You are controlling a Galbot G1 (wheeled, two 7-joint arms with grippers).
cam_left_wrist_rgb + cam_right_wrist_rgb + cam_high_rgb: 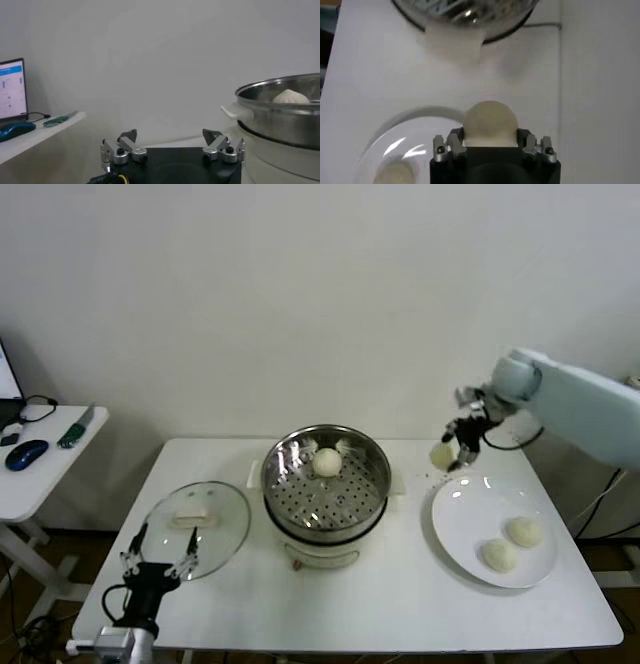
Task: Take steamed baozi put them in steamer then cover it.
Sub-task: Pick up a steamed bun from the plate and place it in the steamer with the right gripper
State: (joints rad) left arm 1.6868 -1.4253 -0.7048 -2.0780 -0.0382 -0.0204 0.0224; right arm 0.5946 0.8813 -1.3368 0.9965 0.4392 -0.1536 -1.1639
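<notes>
My right gripper (452, 454) is shut on a steamed baozi (441, 455), held in the air above the far edge of the white plate (460, 519); the wrist view shows the bun (490, 122) clamped between the jaws. Two more baozi (524, 531) (499, 555) lie on that plate. The steamer (372, 474), a shiny perforated basket on a white base, stands at the table's middle with one baozi (326, 462) inside. Down at the front left, my left gripper (158, 555) hangs open and empty beside the glass lid (225, 529).
The steamer's rim (280, 100) shows to one side in the left wrist view. A side table (45, 474) at far left carries a mouse (26, 454) and small items. The white table's (400, 604) front area lies between plate and lid.
</notes>
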